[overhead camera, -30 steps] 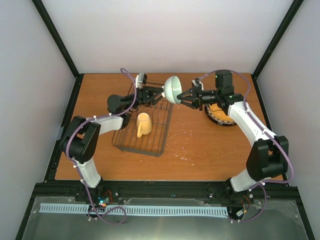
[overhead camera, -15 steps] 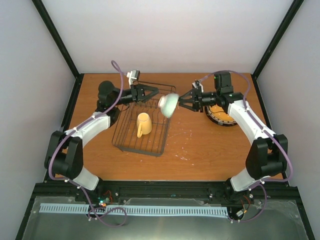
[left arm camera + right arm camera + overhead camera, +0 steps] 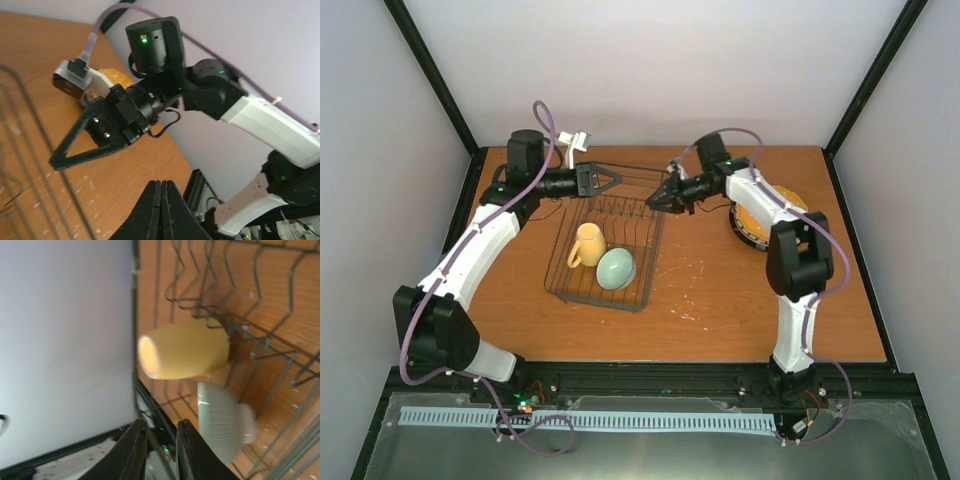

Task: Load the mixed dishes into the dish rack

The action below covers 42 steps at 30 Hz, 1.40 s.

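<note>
"Checking pincers first. What are you seeing?"

"I'm seeing the left pincer (image 3: 617,180) clenched, fingers pressed together and gripping nothing, hovering over the far end of the dish rack (image 3: 592,300). The right pincer (image 3: 663,198) is showing a narrow gap in its wrist view. It's also empty, hanging at the rack's far right corner."

"And the dishes?"

"The mint-green bowl (image 3: 616,268) is lying in the rack's near half, just beside the yellow mug (image 3: 585,245). The plate stack (image 3: 748,232) is sitting on the bench (image 3: 720,290) right of the rack, partly hidden by the right arm. Bare bench is showing between the rack and the near edge."
</note>
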Each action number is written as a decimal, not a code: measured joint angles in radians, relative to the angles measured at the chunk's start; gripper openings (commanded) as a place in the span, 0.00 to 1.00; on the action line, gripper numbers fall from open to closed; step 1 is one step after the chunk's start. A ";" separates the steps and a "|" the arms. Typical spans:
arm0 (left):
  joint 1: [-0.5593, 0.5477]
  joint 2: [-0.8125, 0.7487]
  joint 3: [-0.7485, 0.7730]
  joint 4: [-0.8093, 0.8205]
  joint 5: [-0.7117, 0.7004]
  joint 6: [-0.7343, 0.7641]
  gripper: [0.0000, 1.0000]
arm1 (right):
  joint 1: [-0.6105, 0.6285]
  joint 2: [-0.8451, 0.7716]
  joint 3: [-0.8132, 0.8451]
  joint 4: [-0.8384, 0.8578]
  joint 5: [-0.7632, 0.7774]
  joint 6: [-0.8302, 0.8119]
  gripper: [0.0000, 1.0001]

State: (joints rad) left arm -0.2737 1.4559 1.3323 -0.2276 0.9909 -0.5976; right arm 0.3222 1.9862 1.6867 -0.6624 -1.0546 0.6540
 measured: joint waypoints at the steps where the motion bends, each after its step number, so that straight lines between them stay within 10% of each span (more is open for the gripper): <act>1: 0.010 0.000 -0.003 -0.045 -0.013 0.034 0.01 | 0.018 0.034 0.026 -0.035 0.019 -0.025 0.23; 9: 0.022 -0.007 -0.023 -0.270 -0.163 0.191 0.01 | 0.062 0.015 0.164 -0.426 0.309 -0.296 0.33; 19: 0.022 -0.046 -0.055 -0.319 -0.324 0.239 0.02 | 0.207 -0.286 -0.158 -0.617 0.547 -0.410 0.36; 29: 0.022 -0.128 -0.066 -0.401 -0.600 0.270 0.52 | 0.333 -0.182 -0.043 -0.628 0.621 -0.369 0.35; 42: 0.022 -0.256 -0.116 -0.505 -0.923 0.267 0.62 | 0.389 0.083 0.197 -0.630 0.683 -0.323 0.36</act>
State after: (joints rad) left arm -0.2516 1.1999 1.2167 -0.7322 0.0681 -0.3302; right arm 0.7116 2.0689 1.8835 -1.2926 -0.3714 0.3305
